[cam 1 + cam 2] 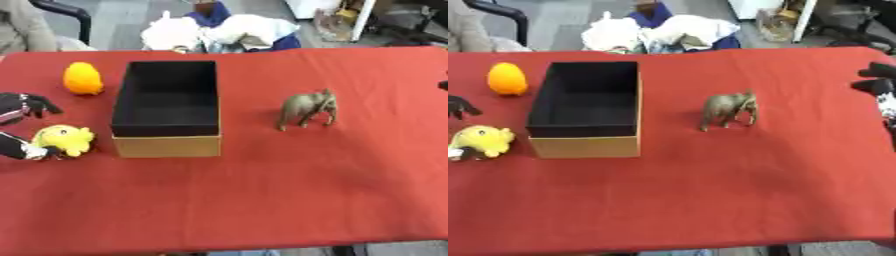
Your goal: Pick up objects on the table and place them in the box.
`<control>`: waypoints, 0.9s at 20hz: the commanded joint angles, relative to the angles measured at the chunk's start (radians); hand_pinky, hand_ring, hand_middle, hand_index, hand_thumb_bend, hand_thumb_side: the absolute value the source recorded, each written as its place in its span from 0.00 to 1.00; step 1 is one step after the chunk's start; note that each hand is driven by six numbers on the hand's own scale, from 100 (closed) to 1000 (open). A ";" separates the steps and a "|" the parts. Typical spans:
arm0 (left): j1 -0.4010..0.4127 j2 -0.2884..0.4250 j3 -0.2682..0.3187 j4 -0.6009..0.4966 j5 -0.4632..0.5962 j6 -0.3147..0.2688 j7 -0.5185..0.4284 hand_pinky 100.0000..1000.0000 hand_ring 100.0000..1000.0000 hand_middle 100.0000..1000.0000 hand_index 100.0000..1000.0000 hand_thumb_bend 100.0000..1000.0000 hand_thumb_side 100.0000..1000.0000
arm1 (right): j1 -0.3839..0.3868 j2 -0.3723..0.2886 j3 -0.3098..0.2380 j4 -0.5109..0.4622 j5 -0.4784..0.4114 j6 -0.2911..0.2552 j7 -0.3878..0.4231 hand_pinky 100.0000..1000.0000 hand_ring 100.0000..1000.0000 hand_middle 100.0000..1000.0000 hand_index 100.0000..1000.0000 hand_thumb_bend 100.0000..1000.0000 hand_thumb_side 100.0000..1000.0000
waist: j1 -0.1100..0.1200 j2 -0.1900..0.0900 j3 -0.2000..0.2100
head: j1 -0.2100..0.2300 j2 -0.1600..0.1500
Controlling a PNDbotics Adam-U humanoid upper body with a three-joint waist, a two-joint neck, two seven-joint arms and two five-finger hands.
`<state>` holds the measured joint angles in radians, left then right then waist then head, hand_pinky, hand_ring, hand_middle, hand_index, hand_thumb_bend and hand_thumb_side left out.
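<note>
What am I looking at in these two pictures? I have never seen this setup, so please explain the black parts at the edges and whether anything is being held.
Both pictures come from one stereo camera in a humanoid robot's head, looking down at a red-covered table; they show the same moment from its left and right eyes. The black parts are its hands. The left hand is at the left edge, beside a yellow plush toy; whether it grips the toy is unclear. The right hand is at the right edge, holding nothing. On the cloth are an open cardboard box with a black inside, an orange egg-shaped toy left of it, and a grey-brown elephant figurine standing to its right. The box looks empty.
</note>
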<state>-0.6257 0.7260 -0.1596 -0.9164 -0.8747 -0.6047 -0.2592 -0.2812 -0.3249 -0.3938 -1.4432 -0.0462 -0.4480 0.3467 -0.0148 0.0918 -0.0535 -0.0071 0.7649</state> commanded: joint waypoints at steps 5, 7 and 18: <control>-0.018 0.013 0.019 0.012 -0.033 0.004 0.022 0.62 0.64 0.71 0.85 0.44 0.42 | -0.012 -0.019 -0.003 -0.009 -0.008 -0.003 0.004 0.78 0.67 0.70 0.83 0.00 0.61 | 0.001 -0.009 -0.003 | 0.003 0.005; -0.018 0.009 0.020 0.020 -0.045 0.004 0.027 0.62 0.63 0.69 0.84 0.44 0.39 | -0.012 -0.019 -0.003 -0.009 -0.008 -0.003 0.003 0.78 0.67 0.70 0.83 0.00 0.61 | 0.000 -0.008 -0.004 | 0.003 0.005; -0.015 0.000 0.028 0.018 -0.068 -0.004 0.145 0.36 0.34 0.37 0.54 0.24 0.20 | -0.011 -0.018 -0.003 -0.007 -0.009 -0.004 0.004 0.78 0.67 0.70 0.83 0.00 0.61 | 0.000 -0.006 -0.005 | 0.000 0.005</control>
<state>-0.6256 0.7030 -0.1441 -0.8778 -0.9476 -0.6099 -0.1398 -0.2812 -0.3224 -0.3937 -1.4406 -0.0472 -0.4502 0.3491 -0.0152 0.0959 -0.0572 -0.0062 0.7649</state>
